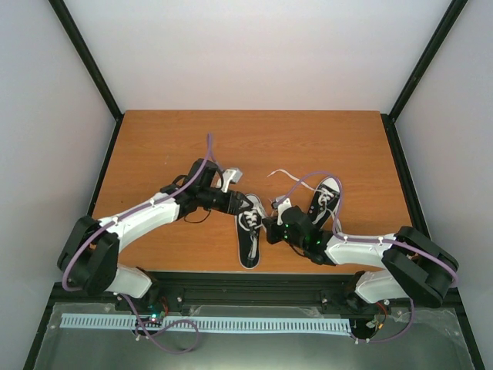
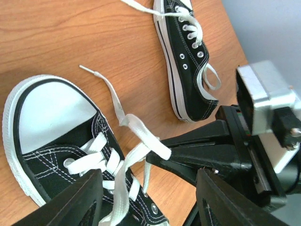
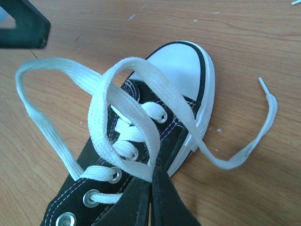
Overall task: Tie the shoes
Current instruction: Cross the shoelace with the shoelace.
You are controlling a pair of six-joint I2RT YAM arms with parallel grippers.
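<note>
Shoes [image 1: 248, 245] side by side, lengthwise near-to-far, toes pointing far

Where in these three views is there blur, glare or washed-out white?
Top external view: soft, even light, no glare on the table. Left wrist view: the near shoe is sharp, the jaws at the bottom dark and soft. Right wrist view: the lace is crisp, the white toe cap nearly washed out, a dark shape in the corner blurred.
</note>
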